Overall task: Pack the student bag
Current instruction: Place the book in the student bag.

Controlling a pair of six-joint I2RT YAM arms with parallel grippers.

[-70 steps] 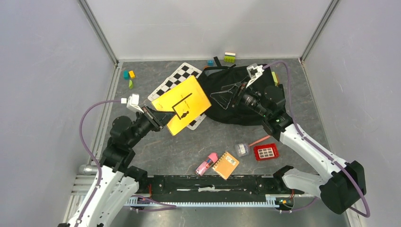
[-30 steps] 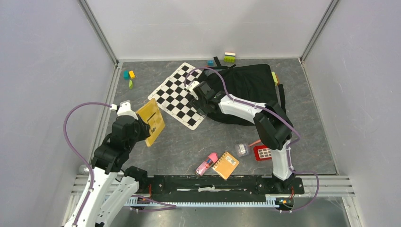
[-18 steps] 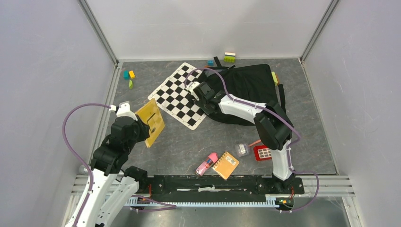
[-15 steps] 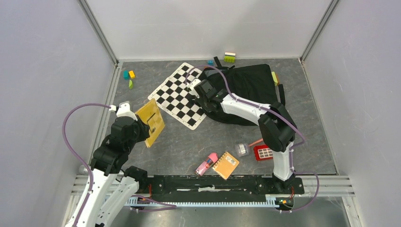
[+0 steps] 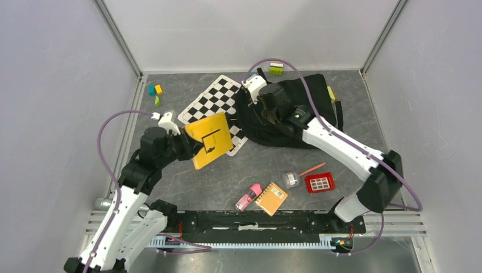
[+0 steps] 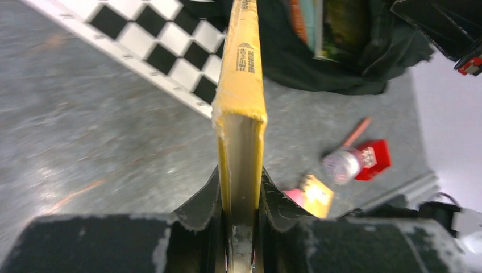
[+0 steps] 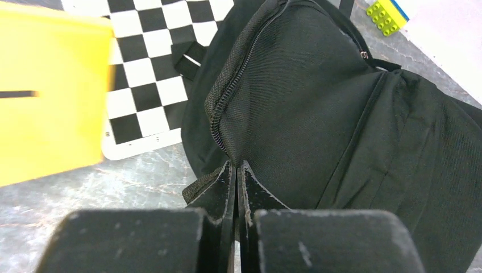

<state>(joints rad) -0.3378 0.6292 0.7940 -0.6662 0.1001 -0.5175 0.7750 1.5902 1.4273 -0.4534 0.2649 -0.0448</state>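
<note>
The student bag point(image 5: 310, 105) lies slumped on the table point(image 5: 250, 165) at the far side from the arm bases, black and soft, with one strap trailing off its right side. The right fingers point(image 7: 216, 190) are pressed together at the bag's left front edge, pinching the fabric beside the zipper point(image 7: 241, 74), which rises to a small peak at their tips. Left of the bag, the left fingers point(image 6: 206, 202) hold a narrow grip on a yellow book point(image 5: 210, 139), clamping its lower edge from both sides. In the left wrist view the book stands on edge and points toward the bag's dark opening, where a few coloured flat things show, too blurred to name. A checkerboard point(image 5: 213, 102) lies flat against the bag's left side, and the bag's fabric overlaps its right corner. From above the book covers the board's near corner; whether they touch I cannot tell. Behind the bag, near the back wall, sits a green and yellow brick point(image 5: 276, 68). Well to the bag's left, past the board, are a few small coloured blocks point(image 5: 154, 90). In front of the bag, nearer the arm bases, lie a pencil point(image 5: 312, 169), a red calculator point(image 5: 319, 182) and a small clear jar point(image 5: 291, 180) close together. Just beyond them from the bag lie an orange notebook point(image 5: 271, 198) and a pink tube point(image 5: 248, 197), side by side.
</note>
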